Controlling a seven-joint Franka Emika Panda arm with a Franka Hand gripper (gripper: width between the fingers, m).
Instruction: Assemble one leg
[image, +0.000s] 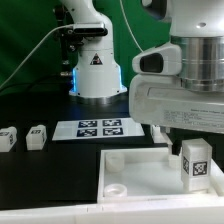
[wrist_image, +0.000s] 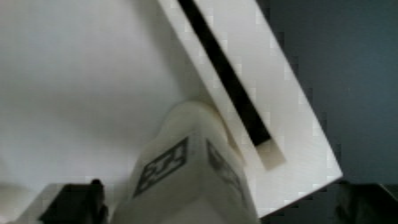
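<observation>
My gripper (image: 190, 148) is open around a leg (image: 195, 163), a chunky white peg with a black-and-white tag. The leg stands upright on the right part of the large white square top (image: 135, 165). In the wrist view the leg (wrist_image: 187, 160) sticks out between my dark fingers (wrist_image: 71, 205), with the top's flat face (wrist_image: 89, 80) and raised rim (wrist_image: 240, 80) behind it. My gripper (wrist_image: 214, 208) straddles the leg's near end. A round corner socket (image: 115, 187) shows at the top's near left corner.
Two more legs (image: 8, 140) (image: 37, 137) lie on the black table at the exterior view's left. The marker board (image: 97, 128) lies behind the top. The robot base (image: 95, 70) stands at the back.
</observation>
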